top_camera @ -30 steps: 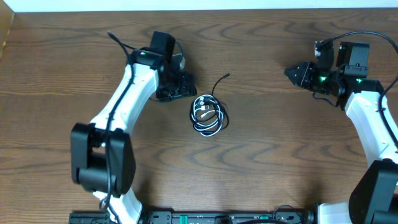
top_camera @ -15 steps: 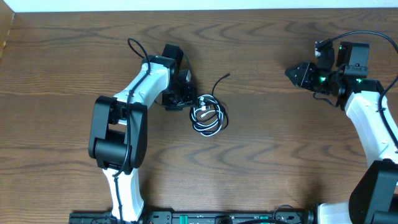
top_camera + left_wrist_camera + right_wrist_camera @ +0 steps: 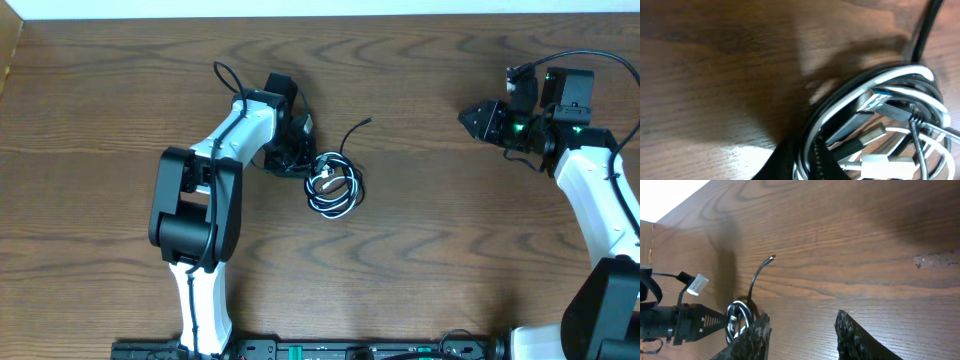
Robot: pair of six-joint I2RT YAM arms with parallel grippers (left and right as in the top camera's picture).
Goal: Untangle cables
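Because the cables are lying as one small coil on the counter, black cord and white cord wound round each other, I am judging them to be light, limp and springy. The loops are likely to slide and flop rather than hold a shape, and the whole bundle may drag along if I am tugging only one strand.

My left end effector is sitting right at the coil's left edge. From my left wrist view the loops are filling the lower right of the frame, and a dark shape at the bottom, probably one fingertip, is lying against the outer loops. That end effector is nearly closed, but I cannot tell whether it is holding anything.

My right end effector is hanging well apart to the right, its fingers partly open and holding nothing.

I am thinking the best holds are the stiffer parts:
- the black tail, which is curling free toward the far side
- the plug ends tucked inside the coil: a metal plug with a blue insert, a silvery one and a white one

The plugs are looking hard and easy to pinch, though smooth enough to slip. The thin cord bodies are wanting a gentle pull, since a sharp one could tighten the tangle.

I am finding no brand, label or writing that I can read on either cord or the plugs.
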